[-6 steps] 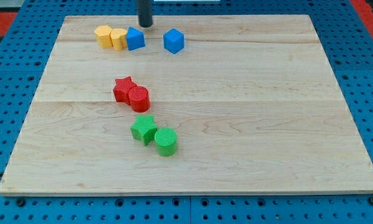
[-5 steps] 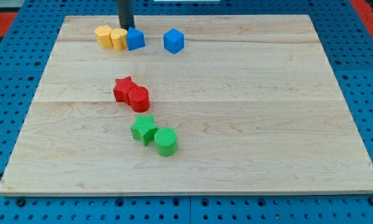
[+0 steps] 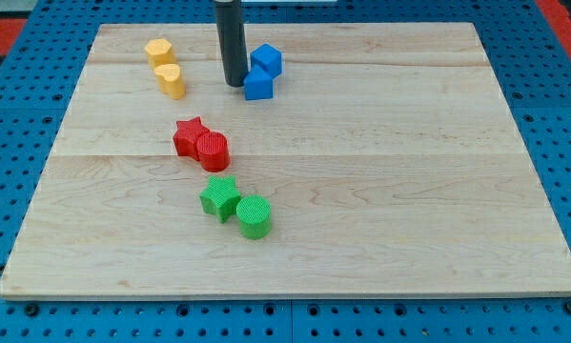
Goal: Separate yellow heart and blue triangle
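Separation looks done, in our judgement: our tip (image 3: 234,84), a bare rod that grips nothing, stands between the 2 task blocks. From the tip, the blue triangle (image 3: 257,85) lies touching on the view's right, pressed against the blue cube (image 3: 266,60); the yellow heart (image 3: 172,81) sits well apart to the view's left. Below the tip, open board reaches down to the red cylinder (image 3: 187,136).

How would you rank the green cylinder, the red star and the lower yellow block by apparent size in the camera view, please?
Largest to smallest as they look:
1. green cylinder
2. red star, close to it; the cylinder sits nearer the view's bottom, so this order is unsure
3. lower yellow block, plainly the smallest-looking, though farthest up the view
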`<state>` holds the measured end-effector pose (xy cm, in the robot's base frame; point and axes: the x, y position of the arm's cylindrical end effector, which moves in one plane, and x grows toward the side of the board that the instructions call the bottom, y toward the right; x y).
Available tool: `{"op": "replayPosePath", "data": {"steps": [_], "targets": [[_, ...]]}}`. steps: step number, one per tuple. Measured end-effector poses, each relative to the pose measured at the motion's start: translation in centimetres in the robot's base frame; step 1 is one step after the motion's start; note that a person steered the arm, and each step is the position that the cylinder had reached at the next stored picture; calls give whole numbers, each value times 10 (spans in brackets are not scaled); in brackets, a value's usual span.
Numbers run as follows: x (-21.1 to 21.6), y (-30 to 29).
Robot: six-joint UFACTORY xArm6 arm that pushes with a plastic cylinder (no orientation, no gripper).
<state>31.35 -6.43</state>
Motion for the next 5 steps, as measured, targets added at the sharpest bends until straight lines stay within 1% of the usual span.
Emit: {"op": "replayPosePath", "data": {"steps": [2,3,4,5], "targets": [[63,-5],[60,33],[23,38],[4,29]]}}
